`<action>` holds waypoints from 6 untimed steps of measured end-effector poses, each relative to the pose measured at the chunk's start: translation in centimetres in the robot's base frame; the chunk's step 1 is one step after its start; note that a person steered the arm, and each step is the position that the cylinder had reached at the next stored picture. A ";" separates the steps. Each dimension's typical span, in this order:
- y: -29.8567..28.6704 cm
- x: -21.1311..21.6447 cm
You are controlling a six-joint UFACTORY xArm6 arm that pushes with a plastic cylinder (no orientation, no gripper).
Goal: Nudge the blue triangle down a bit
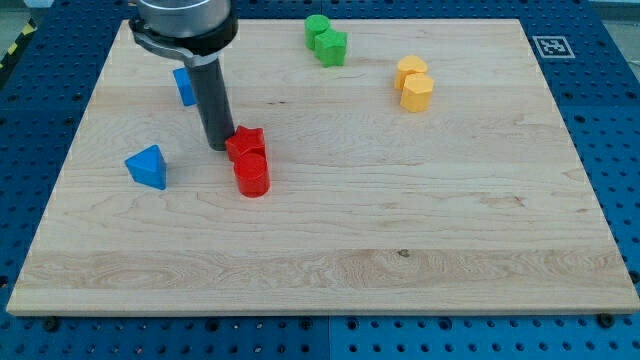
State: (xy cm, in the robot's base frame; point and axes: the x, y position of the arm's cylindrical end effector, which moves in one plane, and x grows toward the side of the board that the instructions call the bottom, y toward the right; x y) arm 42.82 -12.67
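Observation:
The blue triangle (148, 167) lies on the wooden board (400, 220) at the view's left. My tip (219, 146) stands to its right and a little higher in the view, apart from it. The tip is right beside the left edge of a red star block (246, 143), which touches a red cylinder (252, 174) just below it. A second blue block (184, 86) sits above the triangle, partly hidden behind the rod, its shape unclear.
Two green blocks (326, 40) sit together near the view's top centre. Two yellow blocks (413, 83) sit together at the upper right. A fiducial marker (549, 46) is at the board's top right corner.

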 end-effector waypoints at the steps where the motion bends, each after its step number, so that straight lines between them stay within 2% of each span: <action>1: -3.7 0.0; 3: -10.4 0.8; 4: -10.6 7.3; 5: -8.4 10.1; 6: -7.2 10.1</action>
